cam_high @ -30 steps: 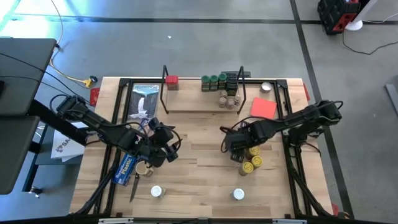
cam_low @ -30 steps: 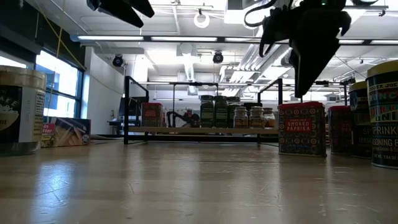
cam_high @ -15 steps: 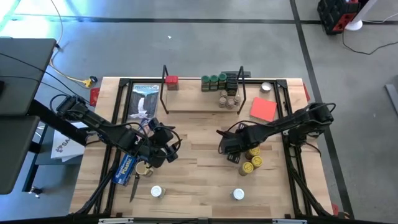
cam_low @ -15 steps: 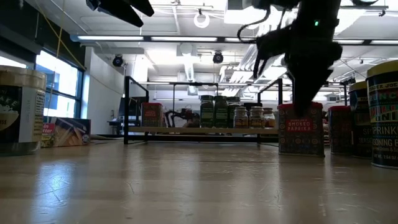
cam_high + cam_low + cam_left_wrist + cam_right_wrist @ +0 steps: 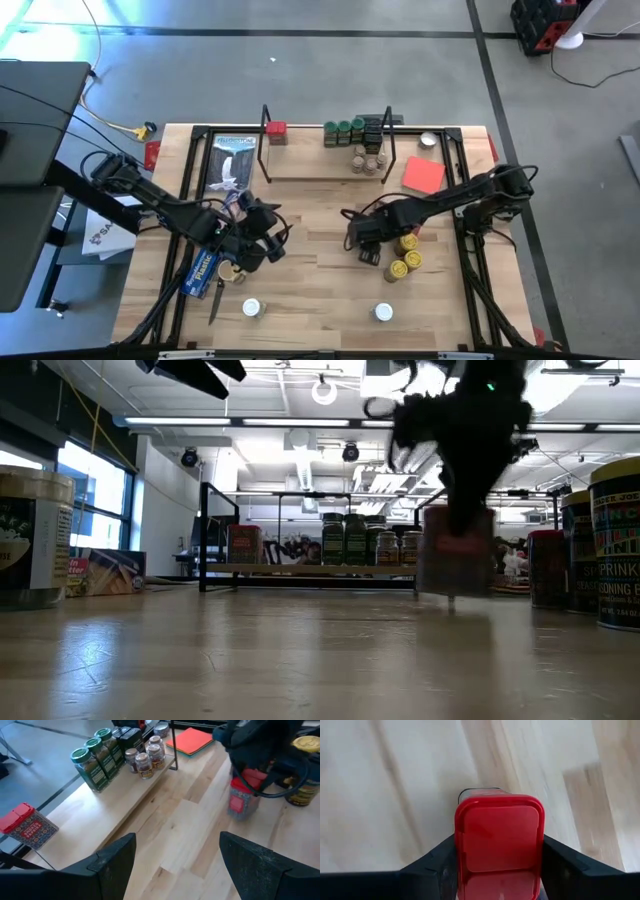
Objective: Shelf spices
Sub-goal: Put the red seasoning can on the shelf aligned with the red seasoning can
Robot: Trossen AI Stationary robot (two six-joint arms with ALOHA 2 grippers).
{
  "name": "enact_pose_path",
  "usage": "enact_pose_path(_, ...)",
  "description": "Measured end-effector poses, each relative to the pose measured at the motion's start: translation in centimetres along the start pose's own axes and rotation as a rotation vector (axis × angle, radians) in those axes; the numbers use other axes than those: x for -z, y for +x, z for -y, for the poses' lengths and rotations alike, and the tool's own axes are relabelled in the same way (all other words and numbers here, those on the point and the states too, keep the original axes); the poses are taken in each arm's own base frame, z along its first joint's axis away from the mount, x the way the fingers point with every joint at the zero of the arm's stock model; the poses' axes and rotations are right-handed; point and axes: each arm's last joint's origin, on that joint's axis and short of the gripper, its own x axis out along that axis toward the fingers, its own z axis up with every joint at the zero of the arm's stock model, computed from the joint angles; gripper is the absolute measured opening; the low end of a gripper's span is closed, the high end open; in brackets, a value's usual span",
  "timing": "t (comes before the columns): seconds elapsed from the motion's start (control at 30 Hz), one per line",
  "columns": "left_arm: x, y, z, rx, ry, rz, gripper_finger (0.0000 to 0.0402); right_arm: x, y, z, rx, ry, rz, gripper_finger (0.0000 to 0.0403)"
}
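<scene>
Right gripper (image 5: 497, 870): fingers (image 5: 432, 862) clamped on the two sides of one red boxy tin (image 5: 499, 837), lid toward the wrist camera. In the low view this tin (image 5: 455, 550) appears blurred and just clear of the surface; in the high view the gripper (image 5: 366, 240) sits right of the middle of the surface (image 5: 310, 290), with the tin mostly hidden beneath it.

Left gripper (image 5: 175, 865): fingers (image 5: 117, 855) apart and empty, above the left half of the surface in the high view (image 5: 262, 240).

Beside the right gripper: three gold-lidded jars (image 5: 403, 257) in a cluster, touching or nearly so. Near the front edge: two white-lidded jars, one at left (image 5: 251, 308) and one at right (image 5: 383, 313), well apart.

Shelf (image 5: 320, 160), at the back of the surface:
- one red tin (image 5: 276, 131) at its left end;
- three green-lidded jars (image 5: 343, 131) in a row, with dark-lidded jars (image 5: 374, 128) just beside them, number unclear;
- a group of small tan-lidded jars (image 5: 368, 160) in front, four showing in the left wrist view (image 5: 146, 759).

Other items: one flat red sheet (image 5: 424, 174) right of the shelf; one long blue box (image 5: 203, 266) under the left arm; one further jar (image 5: 230, 271) partly hidden beside it.
</scene>
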Motion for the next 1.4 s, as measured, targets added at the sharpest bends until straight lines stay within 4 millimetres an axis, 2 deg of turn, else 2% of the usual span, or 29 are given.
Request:
enact_pose_path(0.17, 0.0, -1.1, 0.0, 0.030, -0.013, 0.018, 0.0282, -3.6, -3.5, 0.4, -0.043, -0.052, 0.144, 0.0204)
enact_pose_path(0.33, -0.3, -2.3, -0.5, 0.049, -0.027, 0.054, 0.0282, -8.6, -8.2, 2.5, -0.021, -0.107, 0.319, 0.0204)
enact_pose_path(0.43, -0.4, -2.9, -0.7, 0.051, -0.032, 0.075, 0.0282, -11.6, -9.4, 3.9, 0.013, -0.148, 0.365, 0.0204)
enact_pose_path(0.53, -0.6, -3.2, -1.0, 0.050, -0.027, 0.088, 0.0282, -14.2, -9.5, 5.5, 0.051, -0.181, 0.356, 0.0204)
enact_pose_path(0.7, -0.6, -3.3, -1.2, 0.050, -0.029, 0.090, 0.0282, -18.1, -7.8, 8.6, 0.105, -0.228, 0.312, 0.0204)
enact_pose_path(0.87, -0.6, -3.3, -1.2, 0.052, -0.024, 0.087, 0.0282, -20.5, -4.9, 12.3, 0.110, -0.232, 0.242, 0.0204)
enact_pose_path(1.0, -0.6, -3.3, -1.2, 0.051, -0.021, 0.085, 0.0282, -21.7, -2.2, 14.5, 0.103, -0.248, 0.198, 0.0204)
enact_pose_path(1.17, -0.5, -3.3, -1.2, 0.047, -0.011, 0.080, 0.0282, -22.3, 0.9, 16.0, 0.096, -0.272, 0.176, 0.0204)
enact_pose_path(1.33, -0.5, -3.3, -1.2, 0.047, -0.011, 0.080, 0.0282, -22.8, 2.6, 17.0, 0.106, -0.256, 0.192, 0.0207)
enact_pose_path(1.4, -0.5, -3.3, -1.2, 0.047, -0.012, 0.080, 0.0282, -23.1, 3.0, 17.3, 0.114, -0.258, 0.213, 0.0225)
